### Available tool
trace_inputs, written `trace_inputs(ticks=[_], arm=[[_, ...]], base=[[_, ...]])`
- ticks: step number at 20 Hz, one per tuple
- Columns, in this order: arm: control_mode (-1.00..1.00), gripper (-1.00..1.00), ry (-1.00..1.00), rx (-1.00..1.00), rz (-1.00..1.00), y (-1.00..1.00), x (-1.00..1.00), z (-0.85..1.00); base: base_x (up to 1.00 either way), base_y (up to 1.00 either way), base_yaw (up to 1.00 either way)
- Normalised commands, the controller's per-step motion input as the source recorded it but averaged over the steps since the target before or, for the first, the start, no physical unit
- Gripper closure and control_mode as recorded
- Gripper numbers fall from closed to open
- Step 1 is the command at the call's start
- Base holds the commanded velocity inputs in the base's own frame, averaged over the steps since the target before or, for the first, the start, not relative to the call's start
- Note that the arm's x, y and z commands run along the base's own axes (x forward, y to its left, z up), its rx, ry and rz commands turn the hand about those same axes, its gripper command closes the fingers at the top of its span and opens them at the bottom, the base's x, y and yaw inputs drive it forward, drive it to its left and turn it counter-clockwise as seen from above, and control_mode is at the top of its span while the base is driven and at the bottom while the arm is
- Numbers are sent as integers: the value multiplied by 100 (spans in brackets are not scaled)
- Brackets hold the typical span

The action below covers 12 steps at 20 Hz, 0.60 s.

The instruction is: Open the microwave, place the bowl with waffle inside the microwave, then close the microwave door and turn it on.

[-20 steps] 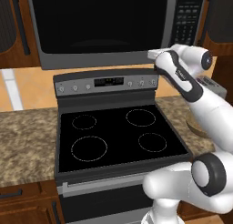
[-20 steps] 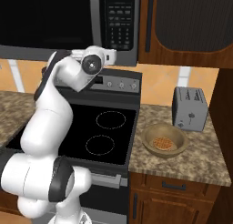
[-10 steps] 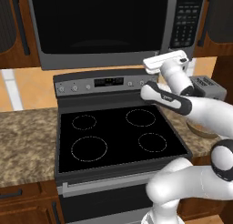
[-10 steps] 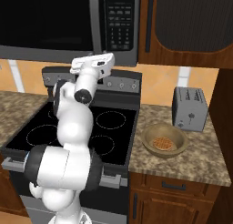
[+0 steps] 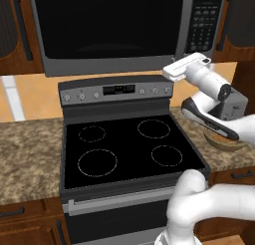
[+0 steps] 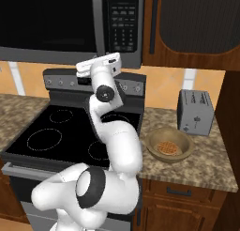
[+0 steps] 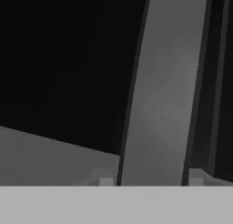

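We reach our fingers (image 7: 150,182) spread either side of the vertical grey strip on the wide black glass microwave door (image 7: 68,59); the tan wooden bowl (image 6: 168,144) sits well below on the bench (image 6: 211,169).

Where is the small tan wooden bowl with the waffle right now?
The tan wooden bowl sits on the granite counter, right of the stove, before the grey toaster.

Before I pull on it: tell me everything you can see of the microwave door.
The microwave door is a wide black glass panel in a grey metal frame, with a vertical grey strip along its right edge, beside the keypad. It is shut, flush with the front, above the stove. In the hand view the tool's fingertips stand on either side of that strip; contact cannot be judged.
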Motion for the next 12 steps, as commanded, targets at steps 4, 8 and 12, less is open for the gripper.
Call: trace_inputs(ticks=[4, 8, 12], arm=[[-100, 100, 34, -57, 34, 100, -65, 100], [-100, 100, 26, -56, 36, 93, -78, 100], [-100, 100, 12, -58, 33, 86, -93, 97]], base=[[0, 0, 0], [0, 0, 0], [0, 0, 0]])
